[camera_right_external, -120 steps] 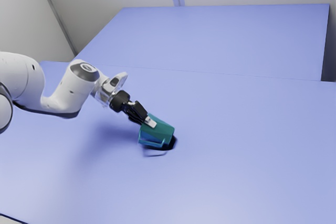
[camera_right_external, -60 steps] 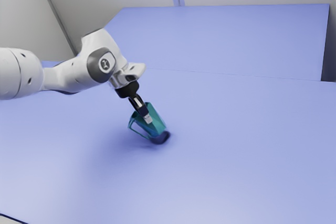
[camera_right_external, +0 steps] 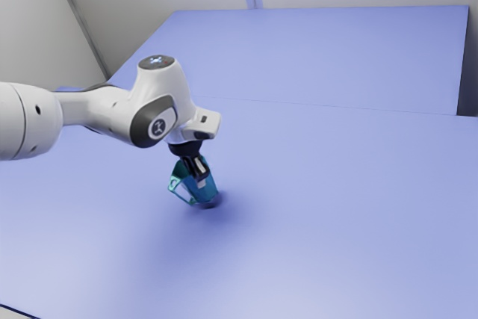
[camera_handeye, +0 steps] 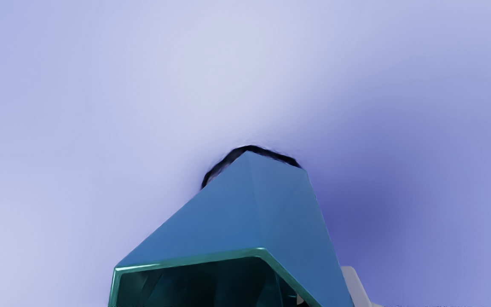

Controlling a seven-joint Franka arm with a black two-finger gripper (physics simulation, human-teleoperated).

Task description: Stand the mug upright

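- Exterior view: blue surface [camera_right_external: 336, 207], extending beneath the arm [camera_right_external: 112, 113], which reaches in from the exterior view's left.
- Teal faceted mug [camera_right_external: 209, 187], well in from the surface's edges, tilted, its open rim [camera_handeye: 194, 259] up, handle [camera_right_external: 174, 184] toward the exterior view's left.
- Black jaws [camera_right_external: 201, 180], gripping the mug.
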